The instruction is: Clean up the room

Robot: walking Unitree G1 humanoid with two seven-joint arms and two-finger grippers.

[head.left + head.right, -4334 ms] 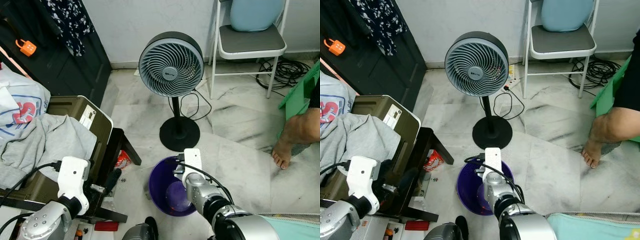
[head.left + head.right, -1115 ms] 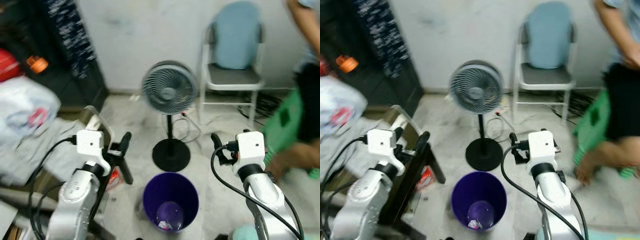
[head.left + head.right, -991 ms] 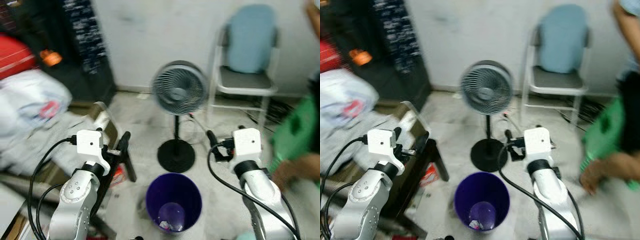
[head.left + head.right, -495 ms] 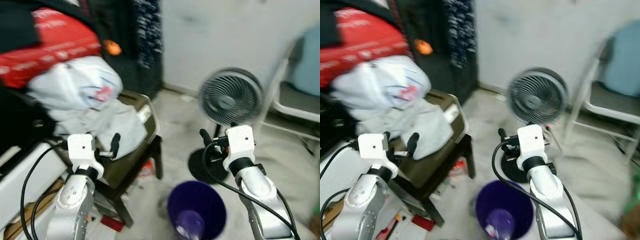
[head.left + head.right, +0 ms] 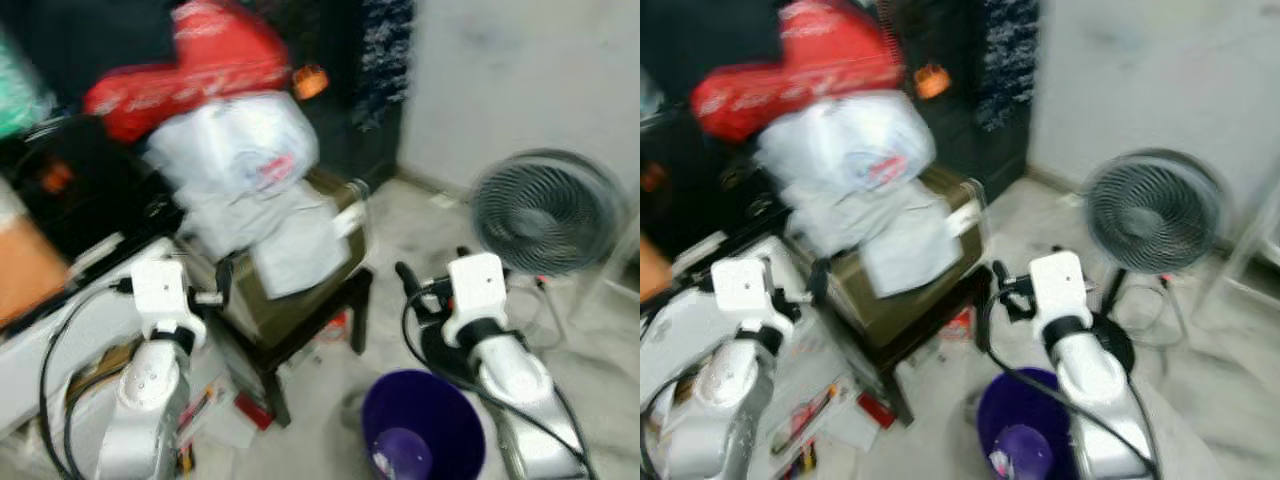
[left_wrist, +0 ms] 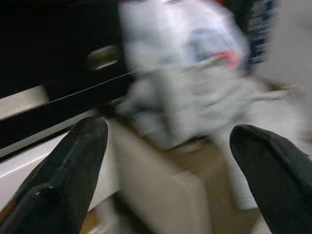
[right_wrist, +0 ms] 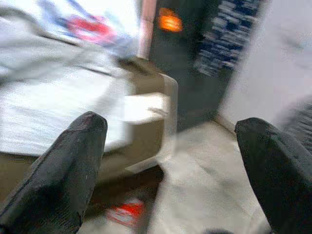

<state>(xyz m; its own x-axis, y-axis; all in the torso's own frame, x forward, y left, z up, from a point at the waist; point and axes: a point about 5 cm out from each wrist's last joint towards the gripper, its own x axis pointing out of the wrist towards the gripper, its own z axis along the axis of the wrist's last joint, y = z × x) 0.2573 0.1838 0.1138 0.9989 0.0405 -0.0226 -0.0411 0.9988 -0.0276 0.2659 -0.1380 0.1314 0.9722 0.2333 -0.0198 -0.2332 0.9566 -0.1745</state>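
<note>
Blurred frames, so we read coarse shapes only. We hold both arms raised ahead of us. Our left gripper (image 6: 161,161) has its fingers spread wide with nothing between them, aimed at the heap of pale clothes (image 5: 262,215) in the upper-middle of the left eye view. Our right gripper (image 7: 170,170) is likewise spread and empty, pointing past the olive case (image 5: 300,290) toward the floor (image 7: 195,170).

The clothes lie draped over the olive case, which rests on a low dark stand (image 5: 300,345) at frame centre; a white bag (image 5: 235,145) and a red bag (image 5: 190,65) are stacked above them, likely dumped there rather than stored. The purple bin (image 5: 420,435) stands on the floor at lower right, just beside our right arm, with something pale inside. A standing fan (image 5: 545,210) sits at right, well apart from the pile. Small litter lies on the floor under the stand, lower left.

Our judgement: the bin is kept close to receive rubbish, and the open grippers suit a search for the next item.
</note>
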